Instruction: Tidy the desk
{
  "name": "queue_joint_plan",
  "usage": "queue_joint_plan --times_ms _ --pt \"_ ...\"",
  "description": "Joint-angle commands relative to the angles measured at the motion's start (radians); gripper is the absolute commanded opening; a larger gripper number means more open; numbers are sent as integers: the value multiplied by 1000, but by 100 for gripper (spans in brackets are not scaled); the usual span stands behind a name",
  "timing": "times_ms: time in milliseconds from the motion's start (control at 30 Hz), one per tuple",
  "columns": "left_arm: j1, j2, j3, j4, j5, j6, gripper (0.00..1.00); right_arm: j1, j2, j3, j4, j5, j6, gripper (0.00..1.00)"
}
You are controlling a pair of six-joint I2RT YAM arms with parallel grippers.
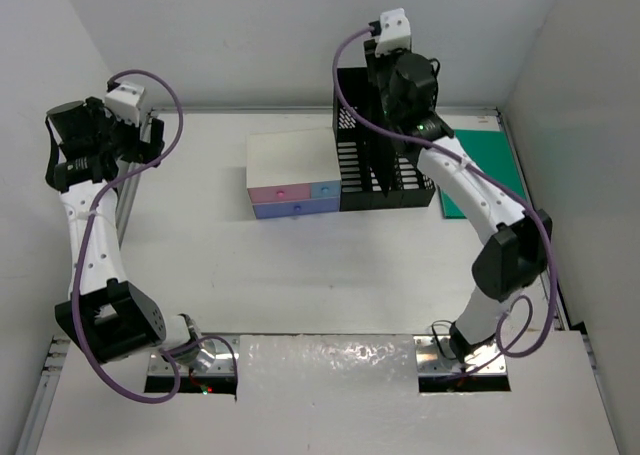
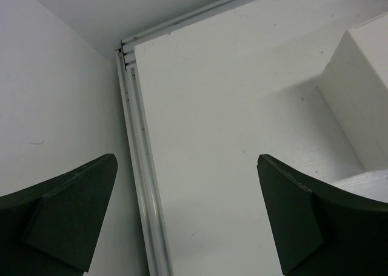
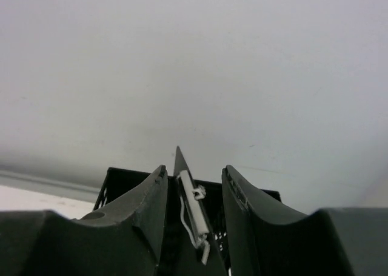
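the step in hand looks like filing a clipboard (image 3: pixel 191 206) into the black mesh organiser (image 1: pixel 352 165) below the right tool (image 3: pixel 194 168), whose fingers stand parted either side of the board, not clamping it; next it needs a straight lift clear of the clip. the left tool (image 2: pixel 187 161) gapes wide and empty, a corner of the desk (image 2: pixel 230 106) beneath it. the arm hides which slot holds the board.

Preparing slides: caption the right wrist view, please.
Right gripper open astride a thin dark clipped board, black organizer below.
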Motion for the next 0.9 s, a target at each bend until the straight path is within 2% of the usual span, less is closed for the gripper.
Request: queue_joint_plan --times_ms 0,167,200,333,567,733,800,867 --pt "-8 -48 -25 48 -6 30 100 -16 94 151 -444 -27 46 39" --pt "-8 -58 -47 61 -17 52 100 -23 122 231 -531 -78 82 47" --pt "-7 -58 -51 62 -18 53 100 -25 122 253 -554 -92 81 55" --pt "-8 -58 -57 65 -15 60 100 -25 131 331 -614 -84 53 75" --pt "-8 -55 -60 70 -7 61 100 -25 64 360 -641 -150 -5 83" --pt "-8 -50 -56 67 -6 60 100 -28 -50 319 -652 -68 4 91" --pt "-8 -48 -54 67 -1 60 100 -40 -53 364 -719 -37 23 94" --pt "-8 -47 -53 64 5 55 100 -97 -1 449 -813 -108 62 96"
